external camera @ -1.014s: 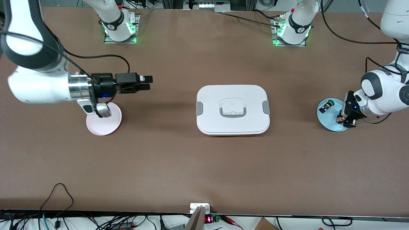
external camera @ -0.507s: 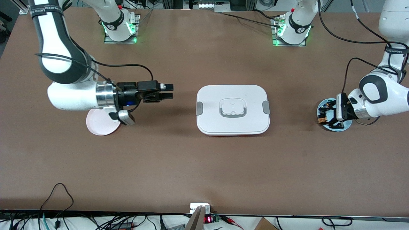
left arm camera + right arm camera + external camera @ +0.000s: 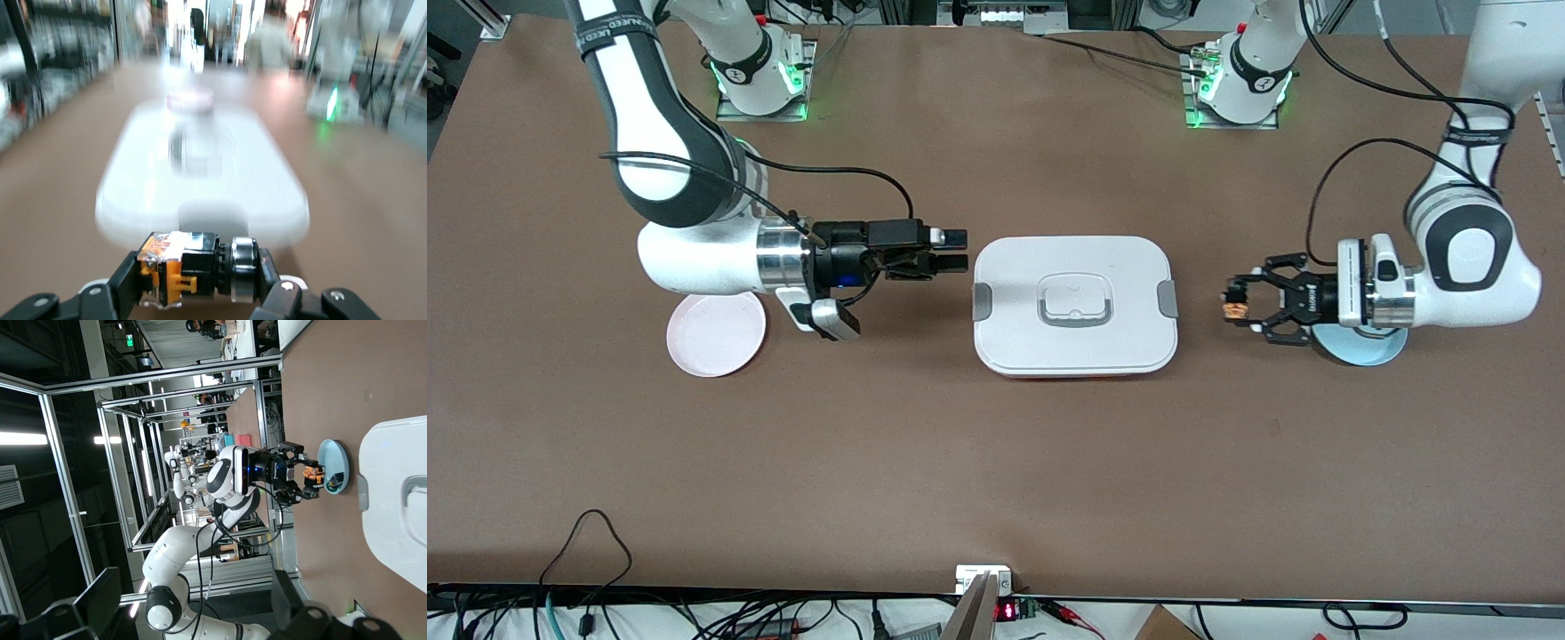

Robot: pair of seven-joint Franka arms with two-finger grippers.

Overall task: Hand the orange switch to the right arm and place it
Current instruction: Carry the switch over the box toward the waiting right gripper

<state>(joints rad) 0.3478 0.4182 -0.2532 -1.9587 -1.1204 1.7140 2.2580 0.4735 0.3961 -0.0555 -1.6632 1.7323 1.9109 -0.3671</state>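
My left gripper point(image 3: 1238, 303), a black claw, is shut on the orange switch point(image 3: 1237, 309) and holds it in the air between the blue plate point(image 3: 1362, 348) and the white box point(image 3: 1074, 304). In the left wrist view the switch point(image 3: 190, 265) lies crosswise between the pads, orange end at one side and silver ring at the other. My right gripper point(image 3: 957, 251) is open and empty. It hovers level beside the box at the right arm's end, pointing at it. The right wrist view shows the switch point(image 3: 311, 477) far off in the left claw.
A pink plate point(image 3: 716, 335) lies on the table toward the right arm's end. The white lidded box with a grey handle sits mid-table between the two grippers. A small dark part point(image 3: 337, 478) rests on the blue plate point(image 3: 331, 457).
My left gripper lifted the orange switch off the blue plate and carried it toward the box. My right gripper moved from over the pink plate to the box's edge.
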